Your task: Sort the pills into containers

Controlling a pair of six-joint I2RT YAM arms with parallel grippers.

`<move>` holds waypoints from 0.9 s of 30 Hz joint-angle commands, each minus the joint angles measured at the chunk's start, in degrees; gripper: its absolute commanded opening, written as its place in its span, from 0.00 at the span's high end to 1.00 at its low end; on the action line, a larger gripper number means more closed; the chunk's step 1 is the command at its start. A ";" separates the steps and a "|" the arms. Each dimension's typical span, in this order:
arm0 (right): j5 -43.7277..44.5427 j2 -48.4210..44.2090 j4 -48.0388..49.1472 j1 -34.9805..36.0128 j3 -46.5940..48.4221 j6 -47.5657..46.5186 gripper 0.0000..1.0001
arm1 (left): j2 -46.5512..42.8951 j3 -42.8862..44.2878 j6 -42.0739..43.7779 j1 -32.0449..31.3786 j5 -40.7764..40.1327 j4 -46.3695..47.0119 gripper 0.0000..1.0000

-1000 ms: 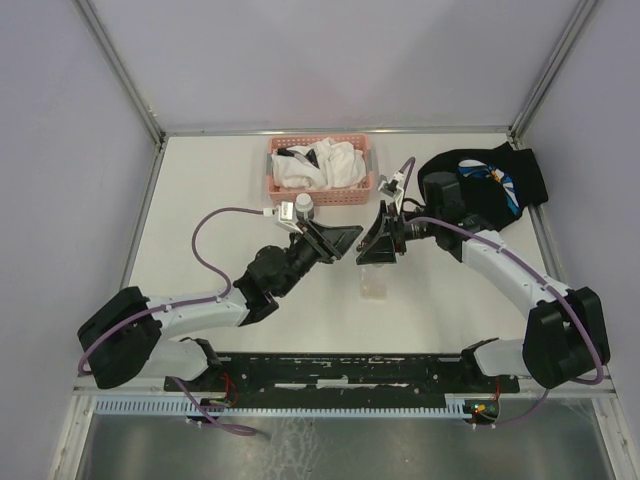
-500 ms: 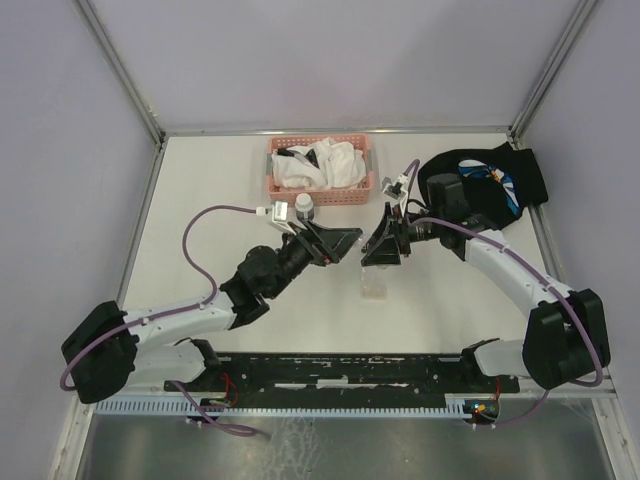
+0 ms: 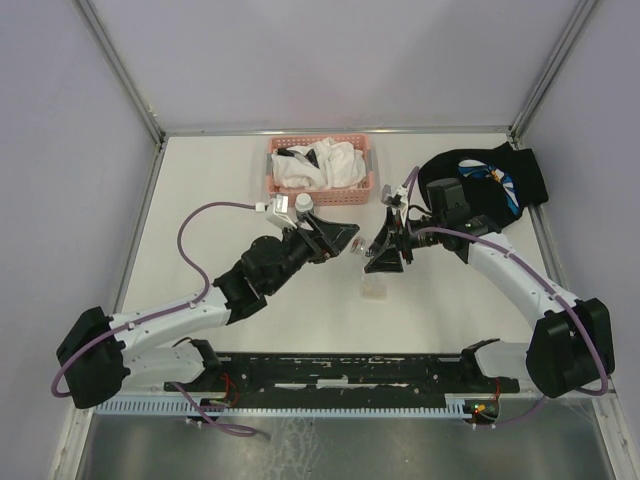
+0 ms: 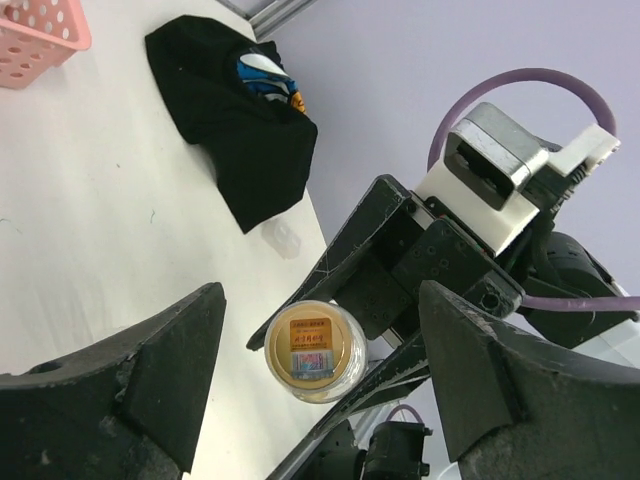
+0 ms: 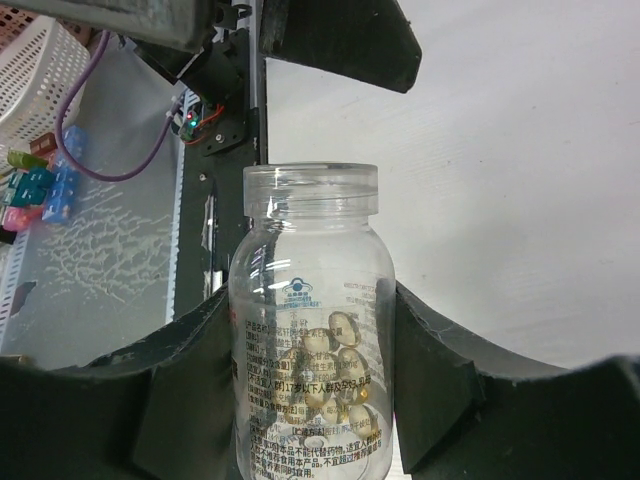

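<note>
Pills (image 5: 322,365), small, round and yellow-brown, lie in a heap inside a clear bottle (image 5: 312,320) with tiny print on it. In the right wrist view the bottle's wide mouth is closed by a clear lid. The right gripper (image 5: 312,298) hugs the bottle, with one black finger tight on each side. Behind it is the white table (image 5: 520,200).

The left wrist view looks at the bottle end-on. There it is just a round yellow ring with a little label in the middle, and no single pill can be told apart. The left gripper (image 4: 322,300) has its fingers spread wide and grips nothing. The bottle shows in the gap but farther off, in the right gripper's hold. This view also shows a black cloth (image 4: 240,140) with bright patches lying on the table, and a corner of the pink basket (image 4: 35,40).

From above, the two grippers point at each other in the middle of the table, and the bottle is a small clear speck between them. The pills are too small to see from here. Only this view shows the box (image 3: 374,288). It is small, flat and clear, and it sits on the table just beside the right gripper, on the near side. I cannot tell if anything is in it. The basket stands toward the far end with white cloths (image 3: 325,160) in it.
</note>
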 commanded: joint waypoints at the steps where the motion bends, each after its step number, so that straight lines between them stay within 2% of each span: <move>1: 0.08 -1.71 -0.67 0.40 2.88 -3.23 0.98 | 2.30 4.75 -3.73 -0.42 2.57 -3.19 0.18; 12: 0.37 -1.77 -1.08 0.44 2.99 -3.50 0.98 | 6.22 6.33 -4.58 -2.67 2.55 -2.87 0.20; 21: 0.30 -1.69 -1.12 0.45 3.06 -3.27 0.98 | 8.63 7.34 -4.47 -2.84 4.76 -2.02 0.50; 24: 0.29 -1.62 -1.08 0.44 3.06 -3.15 0.97 | 8.55 7.11 -4.27 -2.84 4.94 -2.00 0.67; 26: 0.34 -1.51 -1.02 0.44 3.14 -2.98 0.92 | 8.25 6.85 -4.18 -2.86 4.78 -1.96 0.77; 27: 0.43 -1.53 -1.00 0.44 3.08 -2.90 0.84 | 8.08 6.68 -4.18 -2.83 4.65 -2.02 0.82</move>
